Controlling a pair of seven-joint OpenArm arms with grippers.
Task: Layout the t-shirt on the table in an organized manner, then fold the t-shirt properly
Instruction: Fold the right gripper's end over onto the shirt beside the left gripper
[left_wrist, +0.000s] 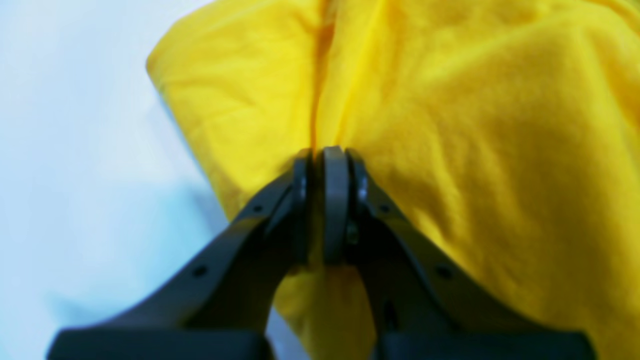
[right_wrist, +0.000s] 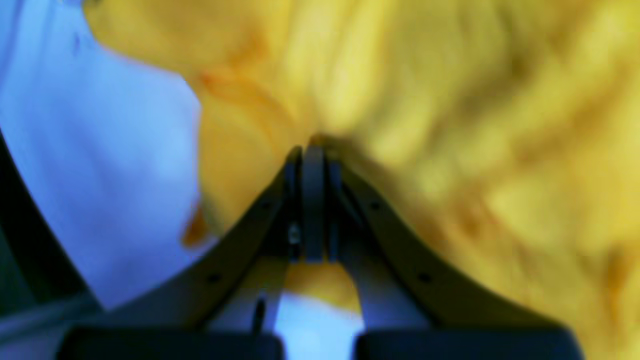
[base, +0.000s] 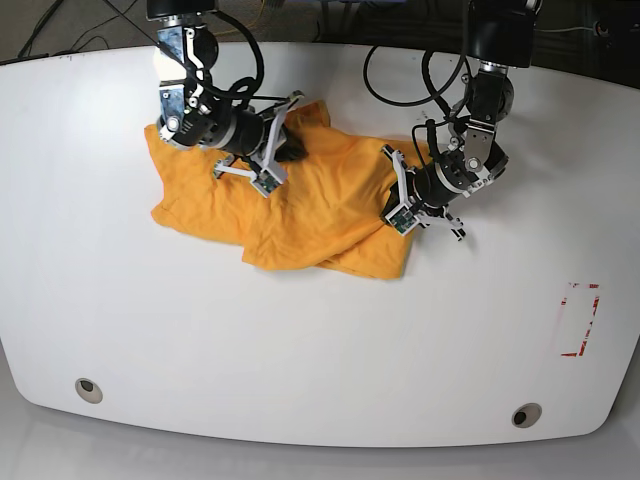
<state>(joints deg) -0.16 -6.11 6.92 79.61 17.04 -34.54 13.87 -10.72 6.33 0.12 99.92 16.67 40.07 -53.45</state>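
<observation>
The left claw (left_wrist: 325, 155) is clamped on a fold of the shirt (left_wrist: 450, 125), its two dark fingers pressed together with yellow cloth pinched between them. Beyond its tips the cloth rises in soft ridges and fills everything ahead and to one side; on the other side the shirt's edge runs close past the claw, and past that edge lies bare white table (left_wrist: 75, 150).

The right claw (right_wrist: 310, 150) is likewise closed on the shirt (right_wrist: 425, 125), fingers together with cloth bunched at the tips. The view is blurred, but the shirt's edge curves close beside this claw too, with open table (right_wrist: 125, 175) past it.

From above, the left claw (base: 392, 198) grips the shirt (base: 310, 210) near one end of the crumpled heap, and the right claw (base: 283, 140) grips near the opposite upper edge. The shirt lies rumpled between them. Around the heap the table (base: 320, 340) spreads wide; a red tape outline (base: 580, 320) and two grey grommets (base: 88, 388) sit well apart from both claws.
</observation>
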